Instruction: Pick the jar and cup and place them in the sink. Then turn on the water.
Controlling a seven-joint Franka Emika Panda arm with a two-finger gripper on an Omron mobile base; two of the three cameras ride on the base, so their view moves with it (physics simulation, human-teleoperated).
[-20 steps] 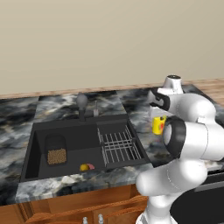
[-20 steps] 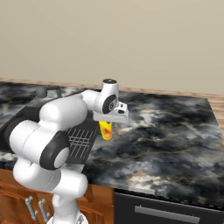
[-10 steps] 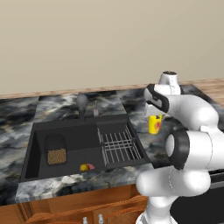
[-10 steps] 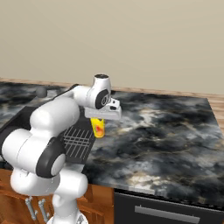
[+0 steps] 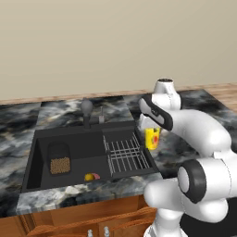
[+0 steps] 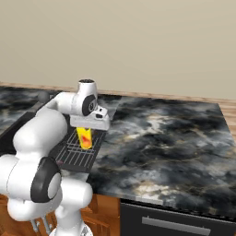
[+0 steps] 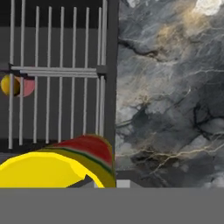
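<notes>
My gripper [image 5: 151,131] is shut on the small yellow cup [image 5: 152,138] with a red mark and holds it off the counter, over the right rim of the black sink [image 5: 35,139]. In the right base view the cup [image 6: 85,138] hangs under the hand above the edge of the wire rack [image 6: 76,154]. From the hand, the cup's yellow rim [image 7: 52,168] sits at the bottom, with rack bars beyond it. The brown speckled jar [image 5: 59,160] stands upright on the basin floor at the left.
A grey wire rack [image 5: 125,155] spans the right part of the basin. A tiny yellow-and-pink blob [image 5: 91,176] lies on the basin floor near the front. The dark faucet [image 5: 86,111] rises behind the sink. Marbled counter [image 6: 161,143] stretches to the right.
The arm has swung left, carrying the cup from over the counter to the sink's right edge. The jar and the blob have not moved.
</notes>
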